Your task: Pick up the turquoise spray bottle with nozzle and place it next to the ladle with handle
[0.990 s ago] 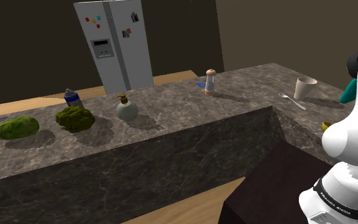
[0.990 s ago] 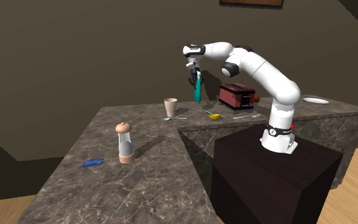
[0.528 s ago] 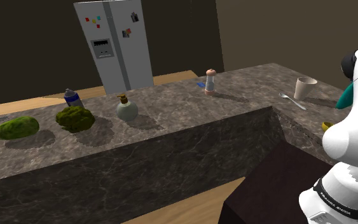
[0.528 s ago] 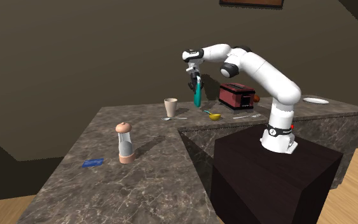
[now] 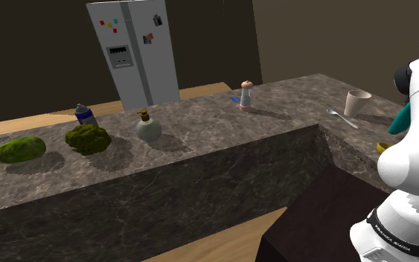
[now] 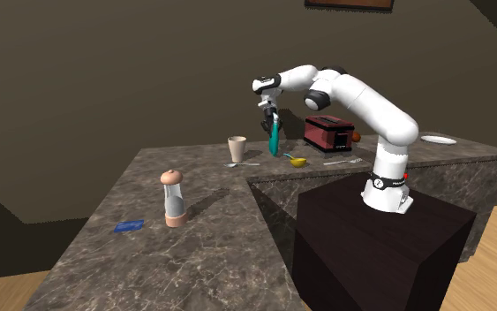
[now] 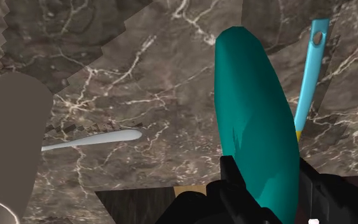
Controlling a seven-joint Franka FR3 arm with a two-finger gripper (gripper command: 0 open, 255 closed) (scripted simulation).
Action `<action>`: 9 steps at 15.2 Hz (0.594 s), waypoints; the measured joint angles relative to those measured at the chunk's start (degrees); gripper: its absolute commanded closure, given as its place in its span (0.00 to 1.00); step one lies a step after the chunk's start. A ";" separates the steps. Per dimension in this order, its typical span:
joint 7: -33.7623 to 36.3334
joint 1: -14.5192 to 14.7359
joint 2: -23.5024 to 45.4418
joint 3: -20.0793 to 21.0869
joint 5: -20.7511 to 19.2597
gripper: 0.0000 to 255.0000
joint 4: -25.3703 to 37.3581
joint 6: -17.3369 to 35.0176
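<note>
Fingers (image 7: pixel 233 175): closed on the upper end of the turquoise bottle (image 7: pixel 254 108), one each side, both in contact. Bottle clamped.

Gripper (image 6: pixel 268 107): upper centre of second ext. view, pointing down. Bottle hangs beneath it, slightly tilted, over the dark marbled counter (image 6: pixel 193 181). Cannot tell whether the base touches the counter.

Adjacent items, second ext. view:
- Ladle (image 6: pixel 297 162), yellow bowl and light blue handle, lies on the counter just right of the bottle's lower end. In the wrist view the handle runs close beside the bottle; contact not confirmed.
- Beige cup (image 6: pixel 237 147) stands left of the bottle, w/ a silver spoon (image 6: pixel 242 164) lying in front of it.
- Red toaster (image 6: pixel 329 132) behind, right of centre.
- White plate (image 6: pixel 438 140) at far right.

Further out: shaker (image 6: pixel 174 198) upright at left centre, blue card (image 6: pixel 129 226) flat beside it. Dark stand (image 6: pixel 379 252) at lower right.

Shoulder view: fridge (image 5: pixel 133 52) at upper left.
</note>
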 measured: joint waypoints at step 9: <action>-0.59 0.59 0.42 0.09 0.17 0.00 -1.54 1.49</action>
